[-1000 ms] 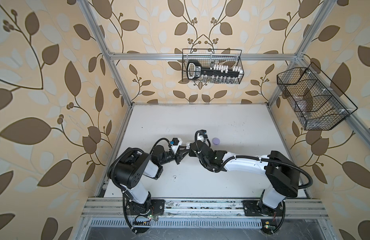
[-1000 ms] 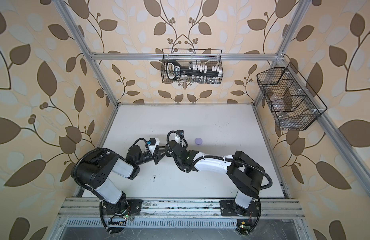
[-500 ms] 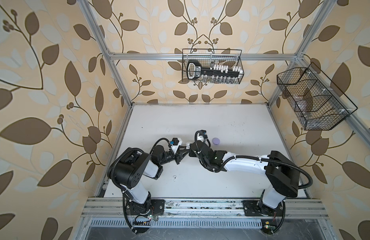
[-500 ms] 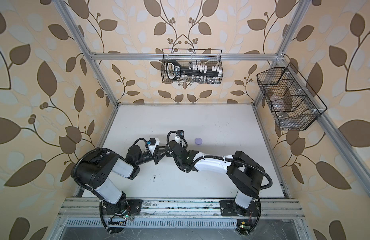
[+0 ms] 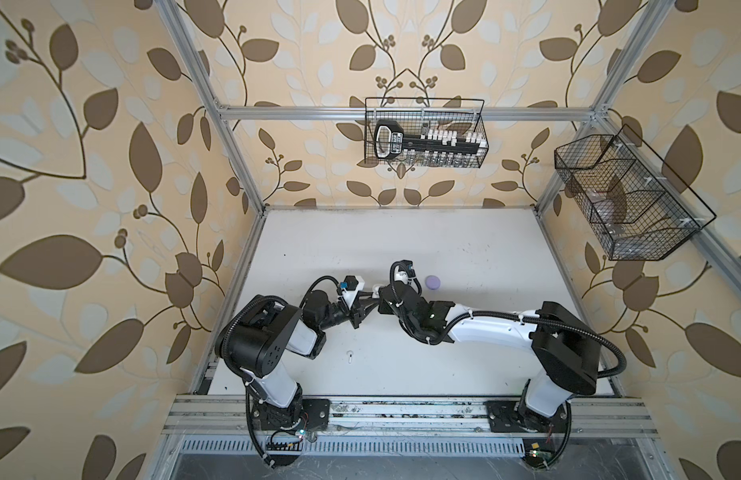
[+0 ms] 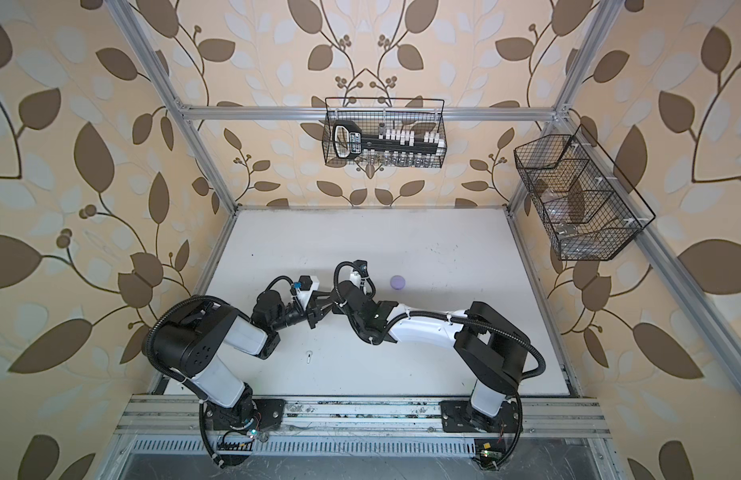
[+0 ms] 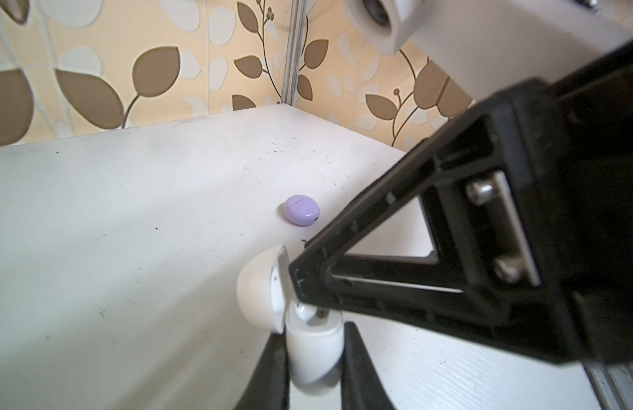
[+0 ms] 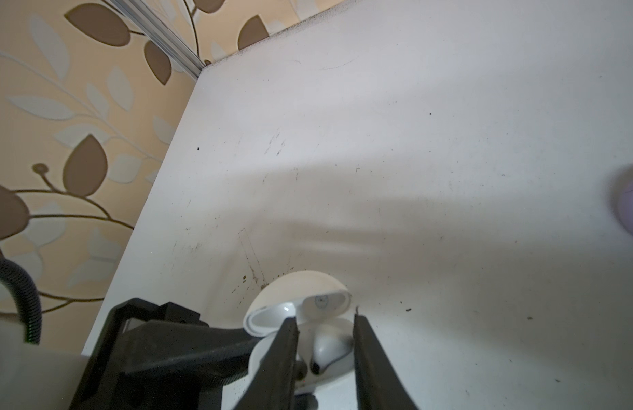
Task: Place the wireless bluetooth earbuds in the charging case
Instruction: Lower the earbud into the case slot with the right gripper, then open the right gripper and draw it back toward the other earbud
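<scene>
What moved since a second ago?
Hardly anything. The right gripper now stands open around the white earbud seated in the open white case, so it seems let go. The left gripper still clamps that case. The lavender case and the loose earbud stayed put.

Lab robot cell: aluminium frame (image 5: 318, 113), wallpapered walls (image 5: 90, 166).

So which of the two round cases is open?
The white case, the one pinched in the left gripper: its lid is flipped up. The lavender case lies shut on the table, alone.
</scene>
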Action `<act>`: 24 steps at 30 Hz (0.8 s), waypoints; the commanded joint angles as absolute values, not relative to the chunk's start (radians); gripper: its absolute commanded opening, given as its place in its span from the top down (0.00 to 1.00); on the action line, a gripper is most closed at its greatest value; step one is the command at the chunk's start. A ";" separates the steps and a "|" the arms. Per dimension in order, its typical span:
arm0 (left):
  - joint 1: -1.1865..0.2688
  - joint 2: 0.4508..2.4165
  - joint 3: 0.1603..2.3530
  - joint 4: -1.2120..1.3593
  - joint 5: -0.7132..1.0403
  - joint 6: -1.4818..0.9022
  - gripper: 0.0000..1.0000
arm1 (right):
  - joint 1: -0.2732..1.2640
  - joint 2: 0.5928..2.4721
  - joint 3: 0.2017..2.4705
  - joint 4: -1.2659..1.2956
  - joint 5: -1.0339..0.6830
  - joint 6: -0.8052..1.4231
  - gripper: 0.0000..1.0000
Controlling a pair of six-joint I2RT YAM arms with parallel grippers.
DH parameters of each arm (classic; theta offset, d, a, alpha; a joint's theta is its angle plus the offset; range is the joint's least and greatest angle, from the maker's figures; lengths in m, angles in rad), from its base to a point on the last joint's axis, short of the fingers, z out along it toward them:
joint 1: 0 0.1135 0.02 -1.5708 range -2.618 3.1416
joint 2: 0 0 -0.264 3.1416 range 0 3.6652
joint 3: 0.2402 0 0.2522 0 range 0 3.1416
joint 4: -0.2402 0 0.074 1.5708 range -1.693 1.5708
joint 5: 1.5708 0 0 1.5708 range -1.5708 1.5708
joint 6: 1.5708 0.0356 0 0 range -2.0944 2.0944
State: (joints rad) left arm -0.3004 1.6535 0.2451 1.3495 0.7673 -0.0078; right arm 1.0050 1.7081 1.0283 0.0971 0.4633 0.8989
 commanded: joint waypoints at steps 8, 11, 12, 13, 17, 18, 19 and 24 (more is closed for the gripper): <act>-0.299 1.649 0.245 1.423 0.810 -0.003 0.83 | 0.997 1.629 0.997 0.066 0.451 0.887 0.57; -0.299 1.650 0.247 1.422 0.807 -0.004 0.83 | 0.991 1.613 0.991 0.054 0.451 0.882 0.54; -0.299 1.649 0.247 1.422 0.806 -0.004 0.83 | 0.989 1.609 0.987 0.053 0.451 0.884 0.54; -0.299 1.650 0.247 1.423 0.805 -0.005 0.83 | 0.988 1.606 0.985 0.051 0.452 0.884 0.54; -0.299 1.650 0.247 1.422 0.798 -0.005 0.83 | 0.988 1.589 0.970 0.046 0.454 0.887 0.53; -0.299 1.650 0.247 1.423 0.795 -0.005 0.83 | 0.987 1.584 0.965 0.044 0.456 0.889 0.53; -0.299 1.650 0.247 1.423 0.792 -0.005 0.83 | 0.985 1.577 0.961 0.042 0.456 0.888 0.53; -0.299 1.651 0.247 1.423 0.778 -0.007 0.83 | 0.986 1.544 0.959 -0.008 0.462 0.894 0.53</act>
